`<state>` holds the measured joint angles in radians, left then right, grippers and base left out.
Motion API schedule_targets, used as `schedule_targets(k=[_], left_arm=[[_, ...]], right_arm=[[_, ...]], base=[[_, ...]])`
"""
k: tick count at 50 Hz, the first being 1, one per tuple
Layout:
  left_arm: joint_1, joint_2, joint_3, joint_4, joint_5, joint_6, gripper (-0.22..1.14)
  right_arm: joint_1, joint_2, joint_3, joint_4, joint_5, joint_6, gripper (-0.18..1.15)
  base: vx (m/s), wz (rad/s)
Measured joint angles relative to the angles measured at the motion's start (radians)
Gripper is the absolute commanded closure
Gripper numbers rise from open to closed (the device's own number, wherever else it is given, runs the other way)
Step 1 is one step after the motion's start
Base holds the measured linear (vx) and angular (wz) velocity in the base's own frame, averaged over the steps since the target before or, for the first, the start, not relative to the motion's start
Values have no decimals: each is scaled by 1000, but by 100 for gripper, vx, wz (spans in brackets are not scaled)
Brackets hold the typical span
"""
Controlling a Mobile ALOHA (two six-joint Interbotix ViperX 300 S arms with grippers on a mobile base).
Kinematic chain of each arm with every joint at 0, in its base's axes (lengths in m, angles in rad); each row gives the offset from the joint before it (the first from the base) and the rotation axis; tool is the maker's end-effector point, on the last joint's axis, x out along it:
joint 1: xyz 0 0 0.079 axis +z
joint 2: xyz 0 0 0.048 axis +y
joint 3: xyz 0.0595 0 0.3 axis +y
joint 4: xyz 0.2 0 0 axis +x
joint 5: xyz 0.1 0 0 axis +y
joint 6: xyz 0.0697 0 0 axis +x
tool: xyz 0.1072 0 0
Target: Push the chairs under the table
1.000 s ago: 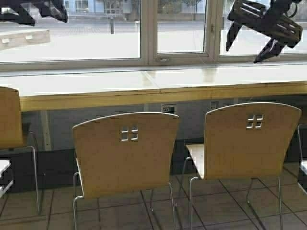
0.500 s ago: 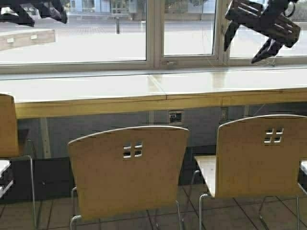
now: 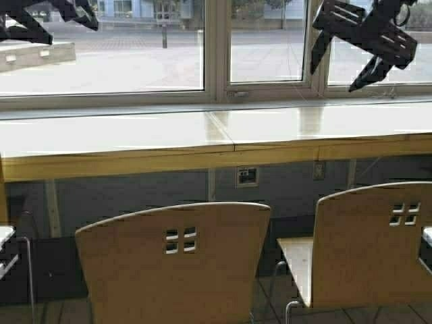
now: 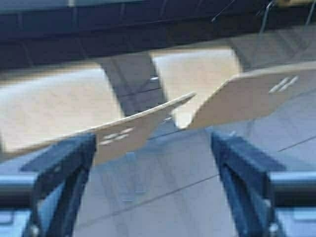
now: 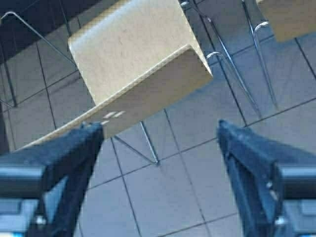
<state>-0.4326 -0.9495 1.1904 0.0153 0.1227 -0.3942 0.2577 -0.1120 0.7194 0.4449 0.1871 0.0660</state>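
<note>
The long pale table (image 3: 135,158) with a yellowish wood front edge runs across the high view under a window. Two tan plywood chairs stand in front of it with their backs toward me, one in the middle (image 3: 172,266) and one at the right (image 3: 374,246). Both are pulled out from the table. My left gripper (image 3: 67,30) is raised at the top left, open and empty. My right gripper (image 3: 335,74) is raised at the top right, open and empty. The left wrist view shows both chair backs (image 4: 133,131) (image 4: 256,96) below the open left gripper (image 4: 153,140). The right wrist view shows a chair (image 5: 138,54) below the open right gripper (image 5: 160,129).
A wall socket (image 3: 246,177) and a table leg (image 3: 50,206) show under the table. A chrome leg (image 3: 28,270) of another chair stands at the far left. White edges of my frame sit at the left (image 3: 5,236) and right (image 3: 426,235). The floor is grey tile (image 5: 173,197).
The robot has driven forward toward the table. The chairs and table now look larger and lie lower in the high view. Both arms stay raised and open.
</note>
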Motion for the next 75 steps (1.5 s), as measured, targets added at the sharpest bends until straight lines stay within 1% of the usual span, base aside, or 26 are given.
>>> schedule_targets(k=[9,15,23,28,32,42,48,54,64,75], left_arm=[[0,9,11,-238,-6,-135,-8],[0,61,32,-396,-78,-169,-8],[0,255,55,-606,-187,-173,-8],[-8,411,40,-693,-221,-175,-8],[-40,543,-3,-741,-250,-173,-8],[-149,888,-178,-865,-356,-212,-9],[-190,1054,-267,-953,-387,-295,-8],[-212,1184,-311,-1014,-402,-394,-8],[-206,1307,-362,-1031,-423,-514,-8],[-207,1424,-433,-1039,-434,-569,-8]], right_arm=[[54,81,-46,153,2,2,-4],[74,152,-91,256,3,2,-4],[89,241,-118,387,2,2,-4],[87,285,-118,445,-6,2,-4],[91,314,-123,465,-18,2,-4],[92,379,-138,505,-58,2,-4],[92,410,-146,568,-69,2,-4],[91,462,-155,647,-71,2,-4],[95,537,-195,703,-63,2,-4],[97,637,-233,769,-18,2,-4]], base=[[19,1],[17,7],[13,8],[10,7],[6,6],[5,4],[3,2],[3,2],[2,2],[2,3]])
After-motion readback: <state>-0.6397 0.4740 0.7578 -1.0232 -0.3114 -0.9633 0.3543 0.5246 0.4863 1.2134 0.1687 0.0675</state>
